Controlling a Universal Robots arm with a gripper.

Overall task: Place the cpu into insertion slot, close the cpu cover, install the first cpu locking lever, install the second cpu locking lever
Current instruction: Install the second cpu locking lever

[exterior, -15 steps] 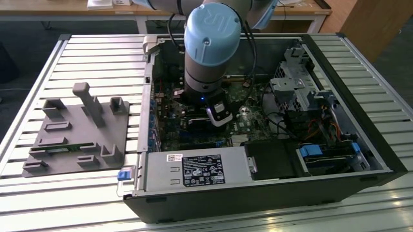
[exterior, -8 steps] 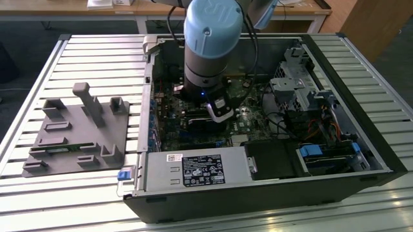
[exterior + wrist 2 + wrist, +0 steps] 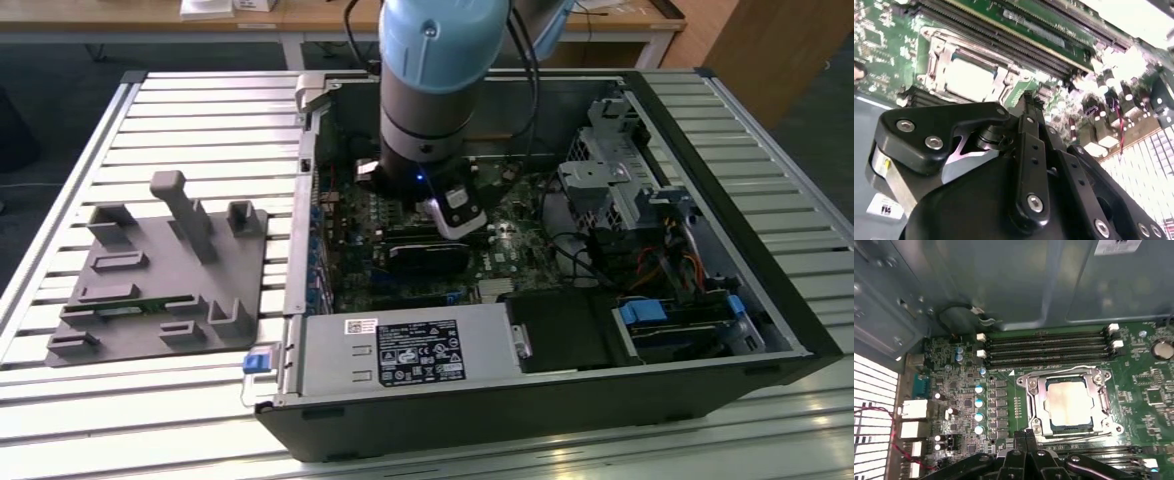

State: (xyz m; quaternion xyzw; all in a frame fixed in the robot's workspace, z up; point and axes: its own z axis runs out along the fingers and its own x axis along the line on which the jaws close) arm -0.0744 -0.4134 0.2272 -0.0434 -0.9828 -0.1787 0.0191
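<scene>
The cpu (image 3: pixel 1069 402) lies already in the insertion slot (image 3: pixel 1102 402) under the closed cpu cover (image 3: pixel 1036 399), and the gripper (image 3: pixel 1026 436), fingers pressed together and holding nothing, hovers just beside it, so a badly aimed push could scratch the board.

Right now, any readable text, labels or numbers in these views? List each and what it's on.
No text is legible.
Black label on the power supply: print too small.
Small sticker beside it: too small.
Wall sticker on the case wall: cut off and blurred.
Pale sticker in the second wrist view: blurred.
cpu: no print visible on its face.
</scene>
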